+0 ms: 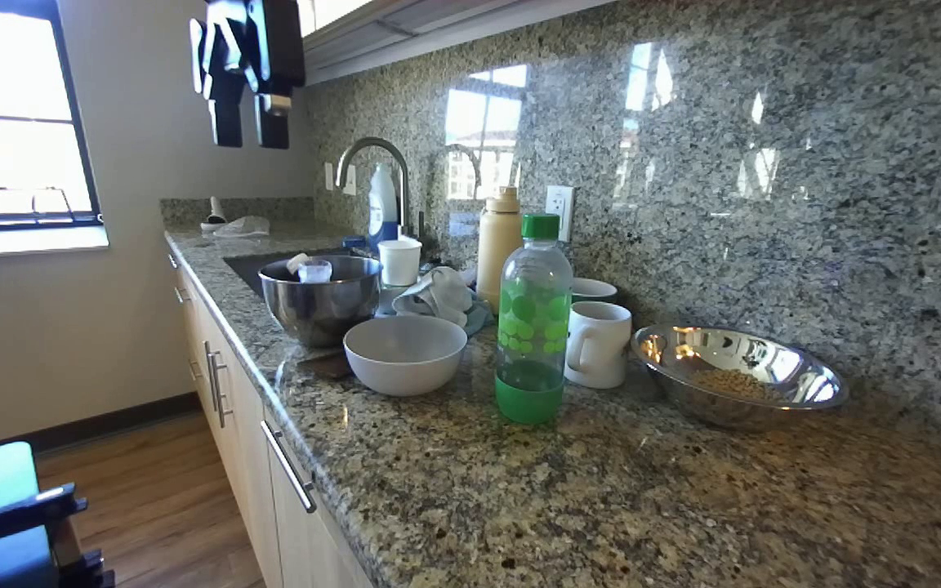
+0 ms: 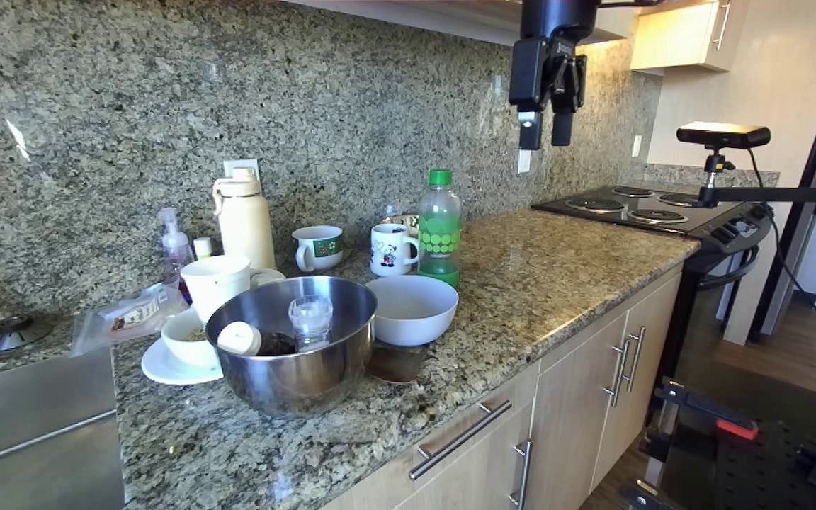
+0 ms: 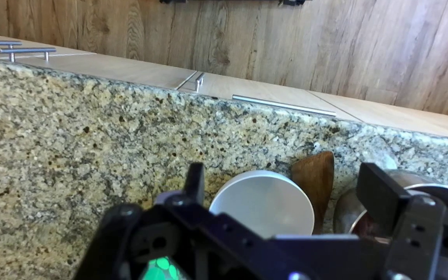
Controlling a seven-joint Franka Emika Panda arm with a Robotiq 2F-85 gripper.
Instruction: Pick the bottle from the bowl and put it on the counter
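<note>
My gripper hangs high above the counter, its fingers spread wide with nothing between them. Below, in the wrist view, I see a smooth, pale white bowl and, just beside it, a flat piece of grained brown wood. Then comes the steel bowl, deep, round-sided and mirror-shiny, standing on speckled, polished granite. The bottle, I judge, is the white-capped item inside the steel bowl, tilted close by the rim; a clear piece, cup-shaped, sits near it, and I cannot rule that one out. A dark patch by the cap may be its body or mere shade. I expect it to be light, stiff, probably hard plastic, not fragile but apt to roll or skid on slick metal. I'd pinch it across the cap from above, one finger dipping well inside, so as not to clamp the rim or knock the clear piece, then lift straight up. Farther along the counter the green bottle stands upright, clear-walled with green dots; being outside the steel bowl, it is not my target.
</note>
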